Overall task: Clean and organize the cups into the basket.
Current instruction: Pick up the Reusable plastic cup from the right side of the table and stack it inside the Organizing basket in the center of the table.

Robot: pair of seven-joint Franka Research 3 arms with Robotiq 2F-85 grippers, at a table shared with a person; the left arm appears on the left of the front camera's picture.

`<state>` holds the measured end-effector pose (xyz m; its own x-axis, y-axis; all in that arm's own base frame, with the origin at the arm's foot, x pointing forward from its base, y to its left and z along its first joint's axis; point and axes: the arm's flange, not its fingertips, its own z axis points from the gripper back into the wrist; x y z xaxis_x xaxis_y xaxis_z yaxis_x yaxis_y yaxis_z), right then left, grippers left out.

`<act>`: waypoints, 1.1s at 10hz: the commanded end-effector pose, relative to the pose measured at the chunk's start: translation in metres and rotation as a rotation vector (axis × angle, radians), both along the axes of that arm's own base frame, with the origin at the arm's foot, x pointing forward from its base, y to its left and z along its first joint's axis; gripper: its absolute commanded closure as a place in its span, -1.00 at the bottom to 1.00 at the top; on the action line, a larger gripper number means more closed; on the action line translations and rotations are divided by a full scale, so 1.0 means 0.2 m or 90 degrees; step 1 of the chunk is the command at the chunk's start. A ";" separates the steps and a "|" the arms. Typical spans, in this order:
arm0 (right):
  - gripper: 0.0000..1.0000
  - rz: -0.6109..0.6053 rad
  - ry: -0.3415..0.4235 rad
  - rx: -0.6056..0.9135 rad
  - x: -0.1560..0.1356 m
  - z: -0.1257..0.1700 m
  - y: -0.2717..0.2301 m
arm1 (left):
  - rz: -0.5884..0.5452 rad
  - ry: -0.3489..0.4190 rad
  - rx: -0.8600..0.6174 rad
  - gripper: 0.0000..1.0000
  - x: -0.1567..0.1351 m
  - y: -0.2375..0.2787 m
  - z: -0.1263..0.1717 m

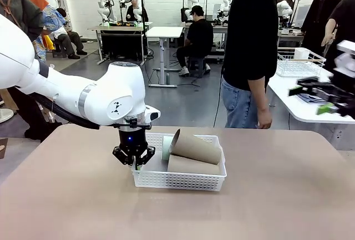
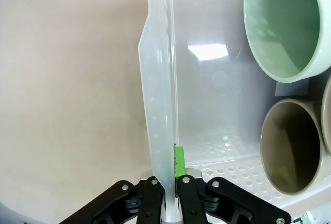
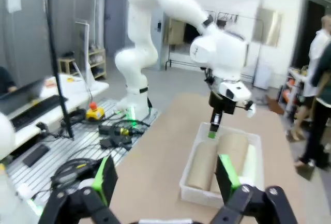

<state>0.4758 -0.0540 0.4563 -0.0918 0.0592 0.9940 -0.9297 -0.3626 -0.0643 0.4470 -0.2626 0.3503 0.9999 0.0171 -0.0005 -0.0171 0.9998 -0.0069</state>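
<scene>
The left gripper (image 1: 135, 164) is pinched tight on the end wall of the white basket (image 1: 183, 180), one finger inside, one outside. Just past its fingers inside the basket lie the cups: a mint green cup (image 2: 283, 25) and two tan cups (image 1: 195, 148), mouths toward it. The right gripper (image 3: 166, 178) hangs spread wide and empty, well back from the basket. No writing is legible.

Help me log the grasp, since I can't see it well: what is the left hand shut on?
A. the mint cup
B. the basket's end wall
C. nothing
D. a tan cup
B: in the left wrist view the left hand pinches the basket at its thin white end wall, while the cups lie inside untouched.
</scene>
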 end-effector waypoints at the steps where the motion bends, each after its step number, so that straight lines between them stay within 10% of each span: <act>1: -1.00 -0.020 0.017 0.008 0.01 -0.14 -0.06 | 0.001 0.000 -0.001 1.00 -0.01 0.00 0.00; 6: -1.00 -0.124 0.004 -0.118 -0.06 -0.19 0.05 | 0.001 0.000 -0.001 1.00 -0.01 0.00 0.00; 11: -1.00 -0.094 0.022 -0.049 -0.02 -0.28 -0.08 | 0.001 0.000 -0.001 1.00 -0.01 0.00 0.00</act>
